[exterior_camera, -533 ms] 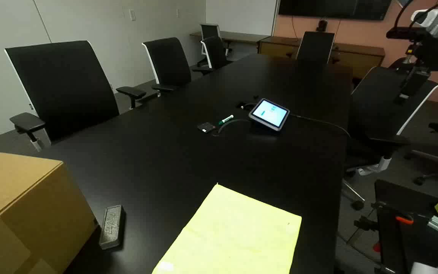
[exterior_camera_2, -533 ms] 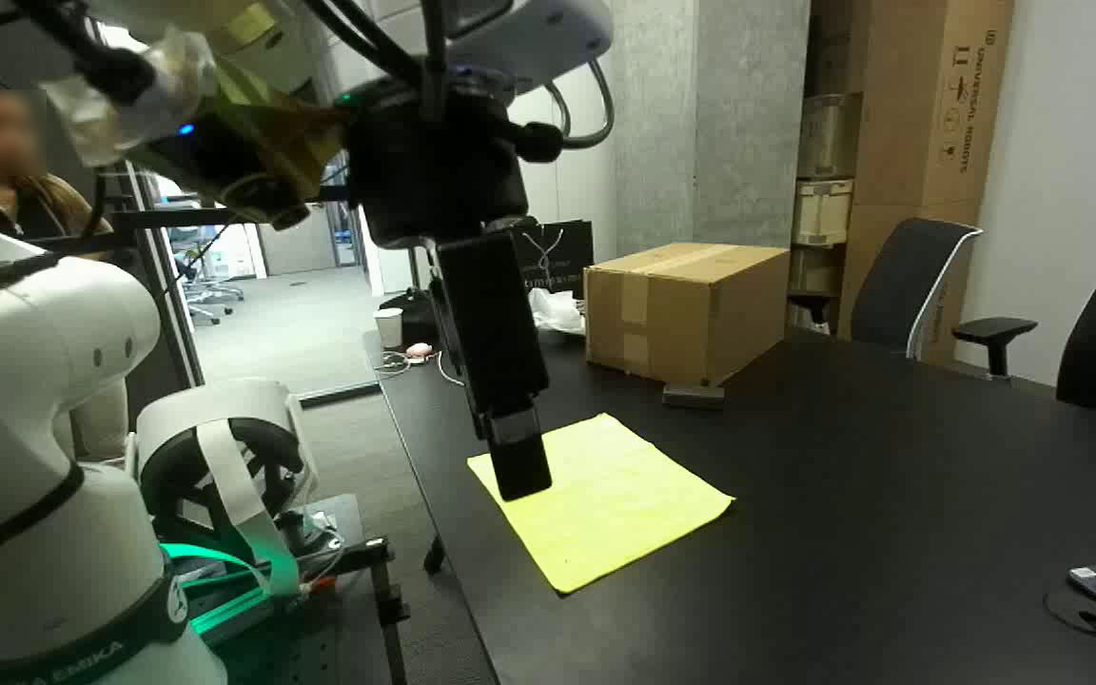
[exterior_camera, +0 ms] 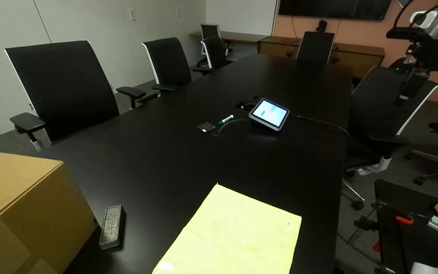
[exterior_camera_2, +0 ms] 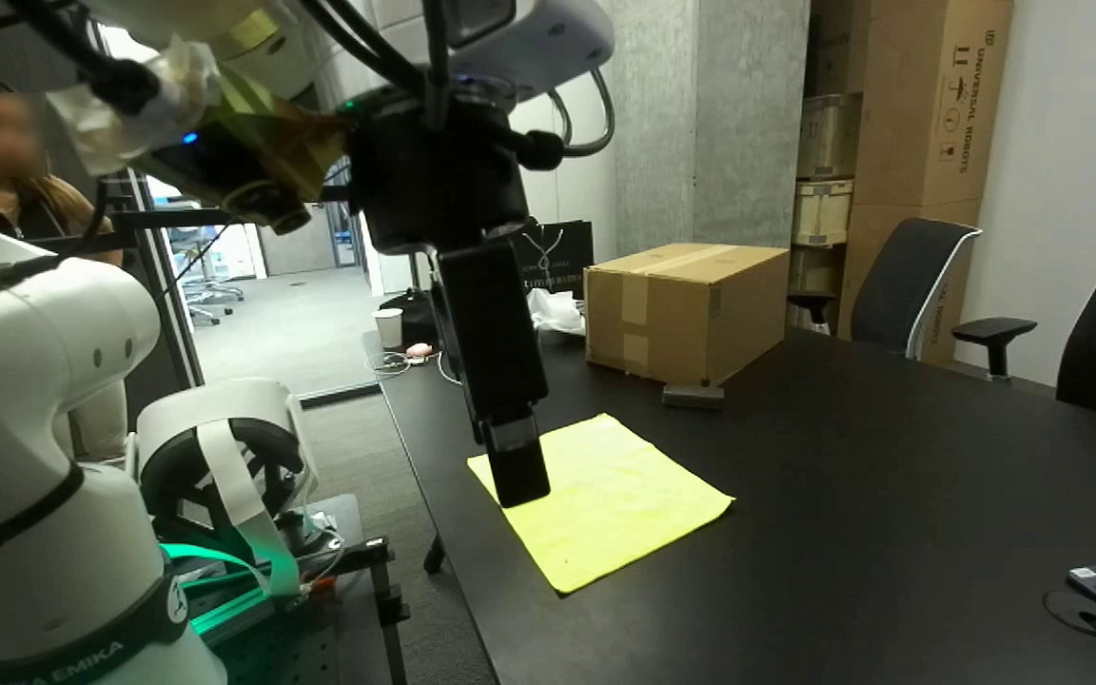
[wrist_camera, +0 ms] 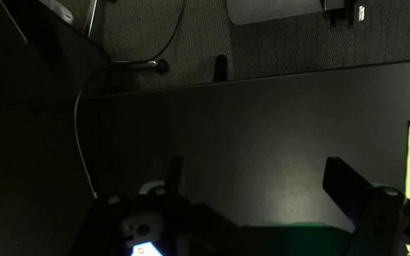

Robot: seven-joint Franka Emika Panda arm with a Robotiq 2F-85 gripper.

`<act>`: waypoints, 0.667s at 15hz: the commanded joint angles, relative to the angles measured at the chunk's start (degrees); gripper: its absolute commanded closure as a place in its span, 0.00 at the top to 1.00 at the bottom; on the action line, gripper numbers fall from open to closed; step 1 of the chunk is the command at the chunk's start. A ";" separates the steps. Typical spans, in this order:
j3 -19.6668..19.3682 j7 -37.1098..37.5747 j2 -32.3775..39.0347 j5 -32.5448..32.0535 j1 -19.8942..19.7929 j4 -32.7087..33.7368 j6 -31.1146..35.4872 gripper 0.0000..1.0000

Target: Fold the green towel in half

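The green towel (exterior_camera_2: 624,514) is spread flat on the bench (exterior_camera_2: 852,533), at the lower centre of the frame, with no fold visible, presumably so that an edge can be pinched and brought across. In the wrist view only a strip of it is seen at the right edge of the frame, outside the gap between the fingers of the claw (wrist_camera: 255,167); in an exterior view its left part is overlapped by a fingertip (exterior_camera_2: 519,476), but this is judged to be line of sight, claw and towel being apart. The claw is spread wide above the bench and nothing is gripped, probably in readiness for an edge. At the lower left of an exterior view, the whiteboard eraser (exterior_camera: 111,227) and cardboard box (exterior_camera: 32,209) are seemingly placed aside so that the fold is not hindered; the marker (exterior_camera: 226,120) and touchscreen (exterior_camera: 269,114) are seen above the frame's middle.
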 commanded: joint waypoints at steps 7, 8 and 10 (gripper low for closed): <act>2.15 4.12 16.02 2.25 5.54 1.69 11.92 1.00; 2.50 5.09 18.73 2.88 6.14 2.08 14.17 1.00; 3.12 6.05 24.15 4.11 7.06 2.42 19.16 1.00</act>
